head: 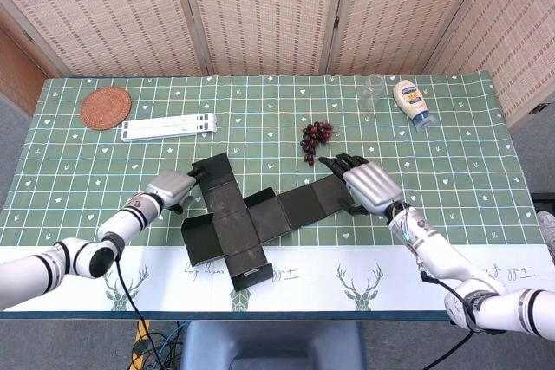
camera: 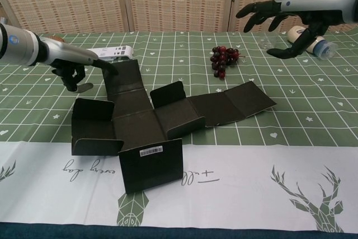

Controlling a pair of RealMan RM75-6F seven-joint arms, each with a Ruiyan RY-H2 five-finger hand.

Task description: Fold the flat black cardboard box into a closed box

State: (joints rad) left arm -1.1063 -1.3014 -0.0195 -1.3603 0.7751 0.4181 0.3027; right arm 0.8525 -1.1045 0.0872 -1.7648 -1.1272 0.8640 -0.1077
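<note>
At table centre lies the black box (head: pixel 251 218), long axis left-right, flaps partly raised. Left hand (head: pixel 171 189) (nearer) touches the rear-left flap (camera: pixel 123 75), fingers extended; right hand (camera: pixel 279 20) hovers spread above the flat right panel (camera: pixel 232 102).

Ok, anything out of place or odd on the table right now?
Mostly tidy. The mayonnaise bottle lies on its side at the far right, and a bunch of grapes sits just beyond the black box. No spills or damage visible.

Some script on the tablecloth (camera: pixel 235 194) reads, roughly "every day".
</note>
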